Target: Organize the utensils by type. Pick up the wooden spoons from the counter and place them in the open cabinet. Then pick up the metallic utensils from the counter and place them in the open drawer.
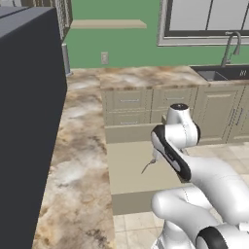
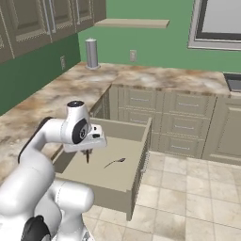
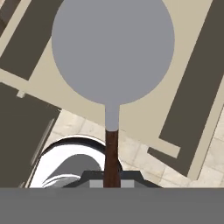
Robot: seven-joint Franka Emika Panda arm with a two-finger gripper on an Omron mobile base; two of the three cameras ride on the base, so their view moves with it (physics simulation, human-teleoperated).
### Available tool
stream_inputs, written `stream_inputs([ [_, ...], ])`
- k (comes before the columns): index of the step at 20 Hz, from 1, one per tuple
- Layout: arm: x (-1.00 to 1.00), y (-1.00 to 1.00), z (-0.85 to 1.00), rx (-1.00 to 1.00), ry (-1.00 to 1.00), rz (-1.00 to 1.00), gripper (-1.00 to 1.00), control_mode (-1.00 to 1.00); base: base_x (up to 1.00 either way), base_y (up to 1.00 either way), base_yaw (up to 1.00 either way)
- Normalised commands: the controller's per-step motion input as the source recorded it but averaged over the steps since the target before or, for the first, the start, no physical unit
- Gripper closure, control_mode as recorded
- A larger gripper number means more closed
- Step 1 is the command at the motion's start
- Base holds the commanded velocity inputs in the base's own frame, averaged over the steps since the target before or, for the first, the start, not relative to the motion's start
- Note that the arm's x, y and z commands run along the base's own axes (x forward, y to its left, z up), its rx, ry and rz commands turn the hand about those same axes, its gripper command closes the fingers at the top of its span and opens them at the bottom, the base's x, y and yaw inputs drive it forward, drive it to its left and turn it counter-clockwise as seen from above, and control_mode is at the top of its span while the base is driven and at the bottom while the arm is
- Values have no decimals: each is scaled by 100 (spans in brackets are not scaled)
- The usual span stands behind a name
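Note:
My gripper (image 2: 87, 153) hangs over the near left part of the open drawer (image 2: 101, 176), pointing down. It is shut on the dark brown handle of a metallic utensil (image 3: 113, 48) with a round grey head, which hangs just above the drawer floor. In the hand view my gripper (image 3: 111, 176) clamps that handle at the bottom. A grey metal spoon (image 2: 115, 163) lies flat inside the drawer (image 1: 126, 160), to the right of my gripper; it also shows as the spoon (image 1: 148, 167) beside my forearm. The marbled counter (image 2: 47, 99) runs behind the drawer. The wooden spoons are out of view.
Dark wall cabinets (image 2: 28, 23) hang over the counter (image 1: 73, 146). A large dark panel (image 1: 29, 121) looms at the left. A grey canister (image 2: 92, 54) stands at the counter's back. Beige drawer fronts (image 2: 186, 117), a sink with a tap (image 1: 228, 53) and a tiled floor (image 2: 188, 197) lie to the right.

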Motion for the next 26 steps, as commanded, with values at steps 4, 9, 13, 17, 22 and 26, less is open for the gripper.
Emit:
stream_inputs([
  [4,83,23,-36,0,-5,-7,100,-100,0,0,0],
  [9,82,2,-59,0,0,-20,100,-100,0,0,0],
  [13,52,-13,-54,5,0,-39,100,-100,0,0,0],
  [17,34,-16,-42,4,0,-41,100,-100,0,0,0],
  [22,20,-24,-50,1,0,-34,100,-100,0,0,0],
  [26,34,-24,-55,5,1,-30,100,-100,0,0,0],
])
